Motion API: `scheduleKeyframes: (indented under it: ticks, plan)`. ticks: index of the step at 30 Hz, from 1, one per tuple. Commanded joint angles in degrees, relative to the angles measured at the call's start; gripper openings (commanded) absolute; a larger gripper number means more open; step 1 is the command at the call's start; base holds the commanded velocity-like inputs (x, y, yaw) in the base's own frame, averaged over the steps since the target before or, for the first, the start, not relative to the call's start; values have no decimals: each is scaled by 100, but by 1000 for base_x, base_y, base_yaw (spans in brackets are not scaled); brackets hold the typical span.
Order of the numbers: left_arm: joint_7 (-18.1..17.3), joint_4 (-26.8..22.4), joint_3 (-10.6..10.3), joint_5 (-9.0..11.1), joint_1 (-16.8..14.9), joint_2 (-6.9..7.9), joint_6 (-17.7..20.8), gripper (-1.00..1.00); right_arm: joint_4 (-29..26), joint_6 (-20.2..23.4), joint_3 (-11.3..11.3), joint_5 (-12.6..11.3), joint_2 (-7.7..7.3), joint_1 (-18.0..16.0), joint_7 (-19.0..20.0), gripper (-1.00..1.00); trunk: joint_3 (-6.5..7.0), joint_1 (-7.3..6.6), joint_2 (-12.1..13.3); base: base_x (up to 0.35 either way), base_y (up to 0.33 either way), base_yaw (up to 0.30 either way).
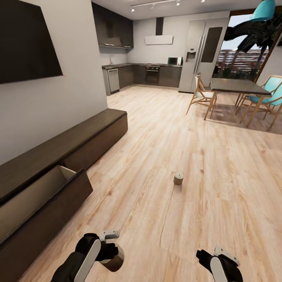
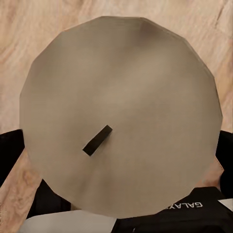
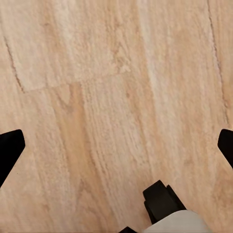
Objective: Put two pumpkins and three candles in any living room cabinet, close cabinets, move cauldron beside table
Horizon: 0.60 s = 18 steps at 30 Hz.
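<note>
Left claw (image 1: 111, 250) grips a candle (image 1: 113, 263), right claw (image 1: 217, 256) gapes empty; next, drop it into the open cabinet (image 1: 47, 199).

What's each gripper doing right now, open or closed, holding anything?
Left gripper: shut on a candle.
Right gripper: open, nothing between its fingers, wood floor below.

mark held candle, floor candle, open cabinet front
stubby beige-tan candle in left gripper (image 2: 121, 116), left wrist view, flat top face
small tan candle on floor (image 1: 178, 179), head view, side wall
dark brown wood-grain cabinet's open front (image 1: 47, 219), head view, outer panel
</note>
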Motion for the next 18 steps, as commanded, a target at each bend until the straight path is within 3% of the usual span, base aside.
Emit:
scheduleKeyframes:
  ticks: [1,12,18]
  plan:
    - [57,-5,-6,68,-3,4,11,-100,6,12,-5,-61,3,-4,-39,100,-5,3,-2,346,0,-137]
    - [57,-4,-7,68,-3,-2,-25,-100,175,40,-115,-112,-2,-13,-7,100,-5,3,-2,339,13,-259]
    - [59,-3,-7,68,-3,-2,-37,-100,175,27,-202,-54,2,-13,-4,100,-5,3,-2,317,148,-61]
